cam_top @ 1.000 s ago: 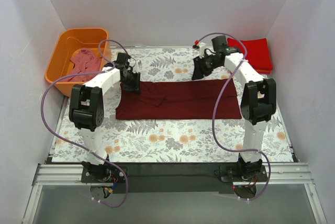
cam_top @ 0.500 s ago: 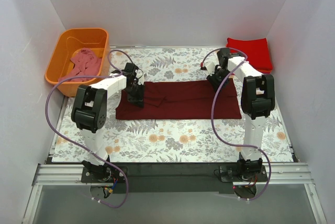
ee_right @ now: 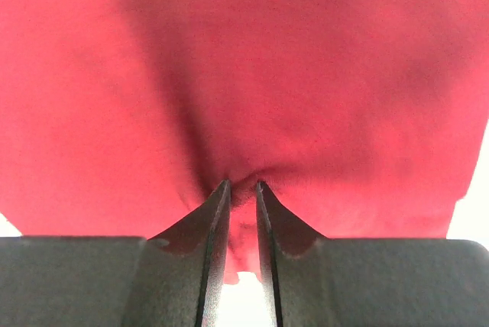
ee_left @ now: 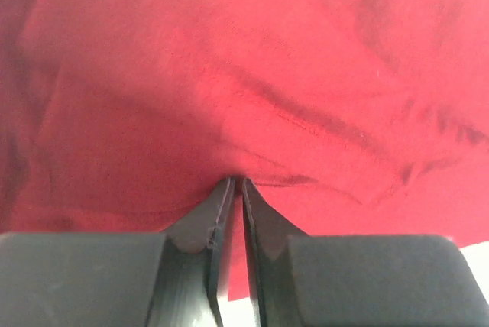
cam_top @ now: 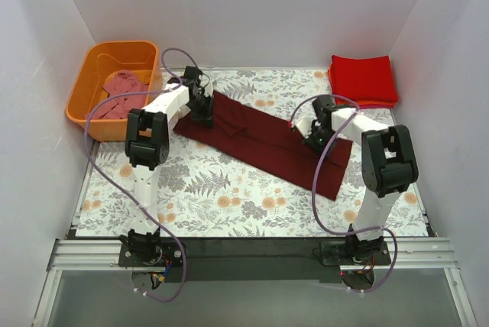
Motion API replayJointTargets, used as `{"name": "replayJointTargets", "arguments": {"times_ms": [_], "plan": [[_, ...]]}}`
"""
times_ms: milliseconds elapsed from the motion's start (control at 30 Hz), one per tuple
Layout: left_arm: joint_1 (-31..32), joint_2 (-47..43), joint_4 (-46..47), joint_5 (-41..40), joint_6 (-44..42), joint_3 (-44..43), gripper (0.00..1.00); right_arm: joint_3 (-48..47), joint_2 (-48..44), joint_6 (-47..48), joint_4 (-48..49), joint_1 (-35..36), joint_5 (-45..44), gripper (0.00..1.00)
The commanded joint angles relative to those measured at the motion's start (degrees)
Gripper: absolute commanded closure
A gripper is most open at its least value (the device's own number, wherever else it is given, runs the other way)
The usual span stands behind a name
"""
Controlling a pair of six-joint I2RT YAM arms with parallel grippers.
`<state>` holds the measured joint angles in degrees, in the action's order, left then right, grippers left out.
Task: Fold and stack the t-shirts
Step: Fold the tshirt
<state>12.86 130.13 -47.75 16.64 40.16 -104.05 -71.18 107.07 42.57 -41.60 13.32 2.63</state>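
- White cloth printed with grey leaves and orange flowers covers the desk [cam_top: 229, 205], and everything else lies on it or at its edges.
- We see the dark maroon cotton t-shirt [cam_top: 260, 140] folded into a long band. It lies slantwise across the middle of the desk, from far left to near right.
- We find the orange rectangular plastic tub [cam_top: 82, 105] at the far left corner, just beside the maroon band's far end.
- We count the bright red folded t-shirts [cam_top: 365, 81] as one neat stack at the far right corner, well apart from the maroon one.
- We make out the dusty pink crumpled t-shirt [cam_top: 118, 92] inside the tub.
- We see the left arm's fingers [cam_top: 203, 115] down on the band's far-left end. In the left wrist view they [ee_left: 218, 212] are almost together, pinching a ridge of the maroon cloth.
- We see the right arm's fingers [cam_top: 312, 140] in the middle of the band's width, towards its right end. In the right wrist view they [ee_right: 214, 212] stand narrow, with a small pucker of the same cloth nipped between the tips.
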Motion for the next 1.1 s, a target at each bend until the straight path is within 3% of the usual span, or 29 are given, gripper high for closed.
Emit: {"name": "replayJointTargets", "arguments": {"times_ms": [0,33,67,133,267,333,800,1067], "plan": [[-0.74,12.05,0.22,-0.41,-9.03,-17.61,0.90,8.15,-4.48,-0.28,-7.61,11.08,10.85,0.74],[0.05,14.69,-1.19,0.57,-10.88,-31.51,0.88,7.99,-5.72,-0.55,-10.57,16.42,13.86,0.73],[0.41,18.81,-2.69,1.45,-11.50,-37.05,0.86,7.20,-7.82,-1.60,-11.47,18.30,16.59,0.72],[1.37,18.59,-0.26,1.64,-12.21,-41.31,0.80,3.25,-9.15,-2.75,-14.36,19.98,23.27,0.71],[1.64,4.03,21.31,0.05,-12.30,-21.41,0.68,-2.47,-10.56,-1.88,-16.05,18.59,21.90,0.70],[1.73,-3.19,24.88,1.01,-11.78,-12.42,0.66,-2.39,-10.13,0.67,-15.70,17.62,17.68,0.70],[1.64,-18.24,16.11,5.33,-4.57,1.48,0.61,3.75,-1.16,-0.03,-9.81,21.39,14.24,0.79],[1.73,-17.37,9.88,6.65,-4.04,5.26,0.64,8.07,1.47,-4.94,-8.23,32.72,21.79,0.81]]}}
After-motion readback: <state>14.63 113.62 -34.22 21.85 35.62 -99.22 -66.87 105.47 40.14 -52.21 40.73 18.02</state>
